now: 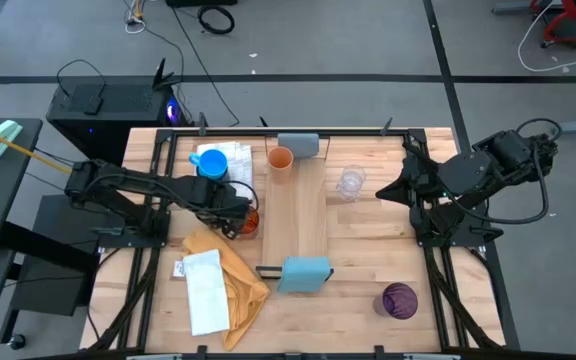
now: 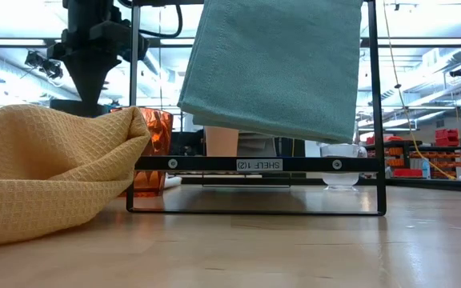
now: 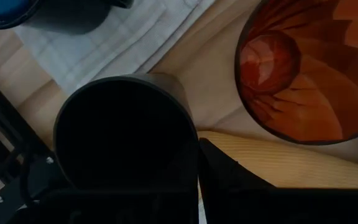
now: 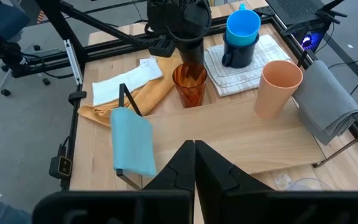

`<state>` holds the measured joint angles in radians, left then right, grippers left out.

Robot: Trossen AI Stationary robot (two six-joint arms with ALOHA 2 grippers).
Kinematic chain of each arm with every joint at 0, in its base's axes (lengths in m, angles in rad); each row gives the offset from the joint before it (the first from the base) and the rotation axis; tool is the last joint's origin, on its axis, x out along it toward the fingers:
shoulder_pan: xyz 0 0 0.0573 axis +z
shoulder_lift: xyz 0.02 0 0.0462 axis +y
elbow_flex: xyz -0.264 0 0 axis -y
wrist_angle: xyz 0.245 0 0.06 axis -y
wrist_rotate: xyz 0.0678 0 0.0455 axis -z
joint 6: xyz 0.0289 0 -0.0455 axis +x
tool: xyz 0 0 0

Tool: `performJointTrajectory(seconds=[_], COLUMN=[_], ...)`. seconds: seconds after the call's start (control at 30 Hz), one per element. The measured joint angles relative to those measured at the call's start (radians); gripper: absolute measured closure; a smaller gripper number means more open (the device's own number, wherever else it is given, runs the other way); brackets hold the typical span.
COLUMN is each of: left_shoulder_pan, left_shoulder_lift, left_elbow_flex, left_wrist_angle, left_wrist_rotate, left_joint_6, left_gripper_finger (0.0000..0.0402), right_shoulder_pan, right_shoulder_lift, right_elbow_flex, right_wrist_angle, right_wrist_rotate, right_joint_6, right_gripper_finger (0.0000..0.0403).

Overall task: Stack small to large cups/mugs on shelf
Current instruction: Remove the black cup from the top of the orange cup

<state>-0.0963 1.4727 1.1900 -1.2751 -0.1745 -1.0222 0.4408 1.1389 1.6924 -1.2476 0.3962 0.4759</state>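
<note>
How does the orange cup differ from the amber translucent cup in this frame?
The opaque, pale orange cup stands on the long pale wooden shelf; the see-through, darker amber translucent cup stands on the slatted tabletop beside the shelf. The amber cup is faceted, the orange one smooth and looks taller. Both stand upright, mouths up.

Dark jointed arms (image 1: 133, 188), black cables — matte tools (image 4: 194, 163)
</note>
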Motion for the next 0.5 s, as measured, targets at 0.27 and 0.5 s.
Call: performJointTrajectory(seconds=[0.27, 0.5], left_shoulder_pan=[-0.003, -0.003], left_shoulder_lift=[0.000, -0.001], left_elbow_flex=[0.000, 0.000], left_wrist_angle=[0.000, 0.000], left_wrist_rotate=[0.002, 0.013], left_joint_6=[0.013, 0.013], left_gripper_finger=[0.0377, 0.0330], right_shoulder_pan=[0.000, 0.000], right_shoulder_lift=[0.000, 0.000], right_elbow_flex=[0.000, 0.000], right_wrist_angle=[0.000, 0.000], right_wrist_rotate=[0.000, 0.000], right_joint_6=[0.000, 0.002], right_gripper_finger=[0.0391, 0.0390])
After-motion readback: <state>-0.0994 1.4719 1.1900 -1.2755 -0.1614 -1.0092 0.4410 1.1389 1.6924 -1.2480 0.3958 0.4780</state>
